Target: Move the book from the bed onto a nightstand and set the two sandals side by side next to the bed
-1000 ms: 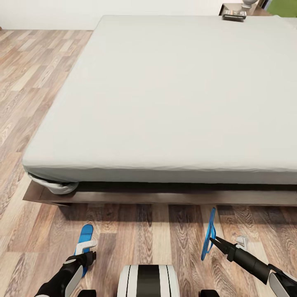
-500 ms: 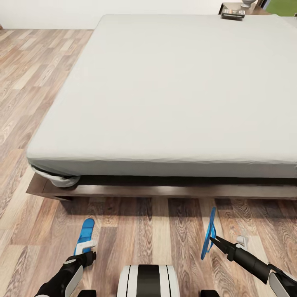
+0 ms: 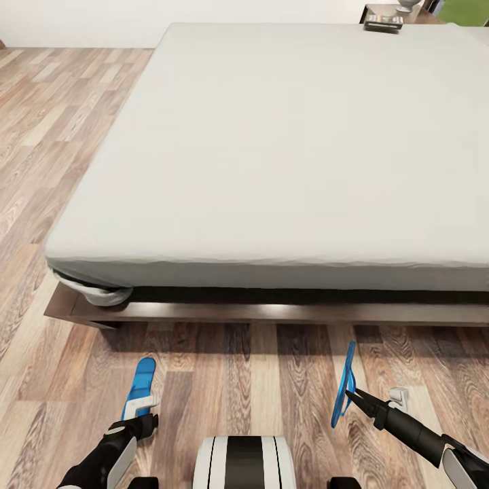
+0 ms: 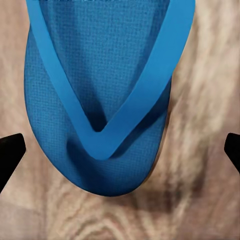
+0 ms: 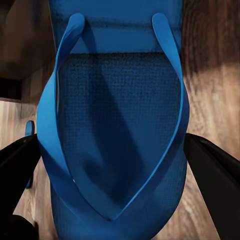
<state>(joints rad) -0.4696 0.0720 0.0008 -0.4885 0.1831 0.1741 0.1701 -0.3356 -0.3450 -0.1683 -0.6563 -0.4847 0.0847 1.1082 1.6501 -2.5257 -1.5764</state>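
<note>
- The right gripper (image 3: 354, 396) pinches a bright blue flat flip-flop (image 3: 344, 383) on edge, above the wood-plank floor (image 3: 272, 380).
- The left gripper (image 3: 140, 407), spread wide, hovers over the second blue sandal (image 3: 141, 382), which lies flat.
- Both sit near the whitish-grey bed (image 3: 285, 149) but well apart (pairing remains, I judge).

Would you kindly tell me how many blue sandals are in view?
2. One sandal lies flat on the floor by the left tool; the other sandal stands on edge, gripped by the right tool.

Two blue sandals (image 3: 140, 386) (image 3: 344, 384) — one bed (image 3: 285, 156), one nightstand (image 3: 380, 11), two hands (image 3: 140, 406) (image 3: 370, 401).
</note>
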